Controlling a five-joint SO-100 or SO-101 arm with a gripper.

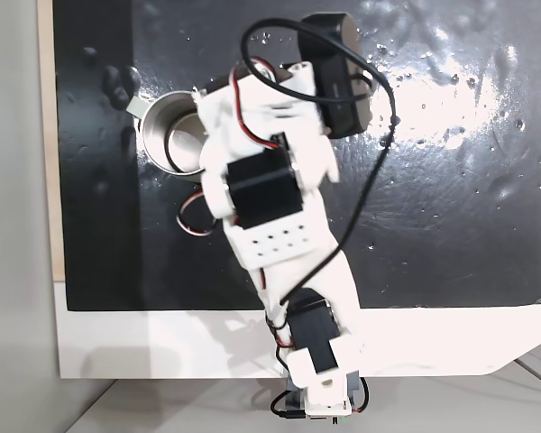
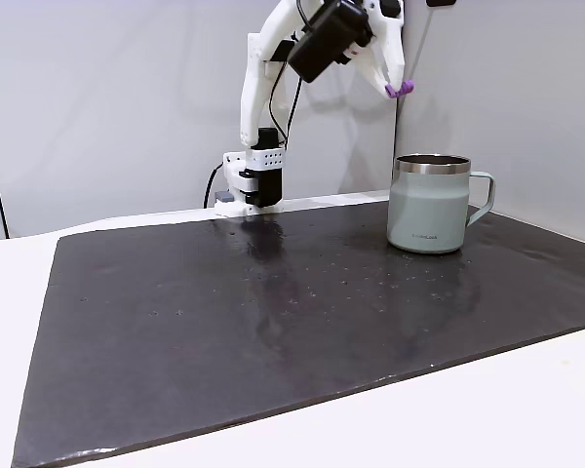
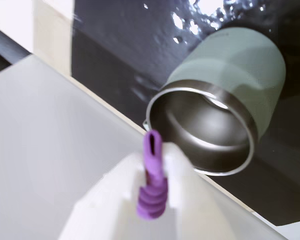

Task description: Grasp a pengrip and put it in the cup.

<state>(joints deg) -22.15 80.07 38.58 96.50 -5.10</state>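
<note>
The claw [image 3: 152, 172] is gripping the purple pengrip [image 3: 151, 185], hanging high above the bench and just short of the cup [image 3: 225, 95]. It should be centring over the rim before letting go.

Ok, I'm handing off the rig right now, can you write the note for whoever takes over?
Gripper: shut on the pengrip, raised well above the mat.
Cup: upright on the mat, looks empty in the wrist view; the pengrip hangs high, above and a little to the left of the rim in a fixed view.
Done: pengrip grasped and lifted.
Left: centre over the cup's opening, lower, open the jaws, drop it in.
</note>
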